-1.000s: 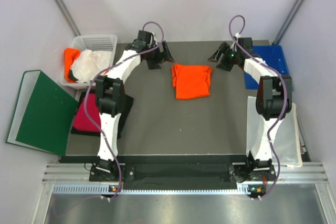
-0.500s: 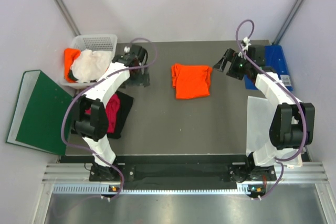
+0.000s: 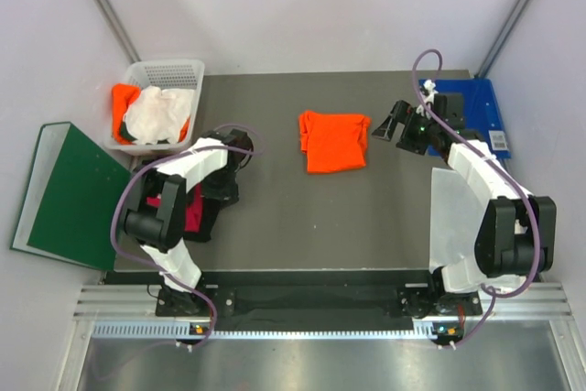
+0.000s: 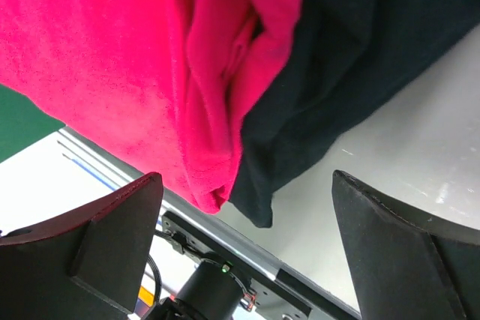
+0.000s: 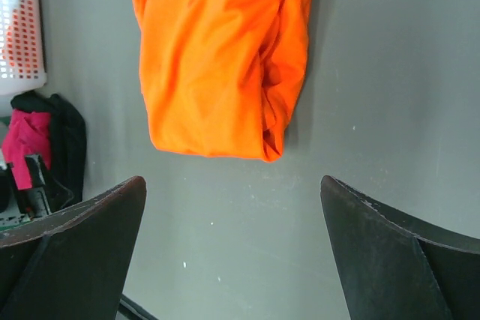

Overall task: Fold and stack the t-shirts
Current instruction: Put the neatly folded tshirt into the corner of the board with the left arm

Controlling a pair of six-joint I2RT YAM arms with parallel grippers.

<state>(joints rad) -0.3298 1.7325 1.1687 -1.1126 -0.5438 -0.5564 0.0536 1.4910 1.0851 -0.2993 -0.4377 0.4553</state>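
The left gripper [image 4: 246, 185] has been swung from the folded orange t-shirt [image 3: 334, 141], left lying at twelve o'clock, to the magenta t-shirt [image 4: 112, 58] and black t-shirt [image 4: 360, 50] at eight o'clock. Both it and the right gripper [image 5: 232, 181] are spread wide, empty; stacking is judged next.

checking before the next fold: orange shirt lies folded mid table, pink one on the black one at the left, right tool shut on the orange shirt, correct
Not quite: the right tool is open and holds nothing; the right wrist view shows the orange shirt lying free ahead of it. The rest stands.
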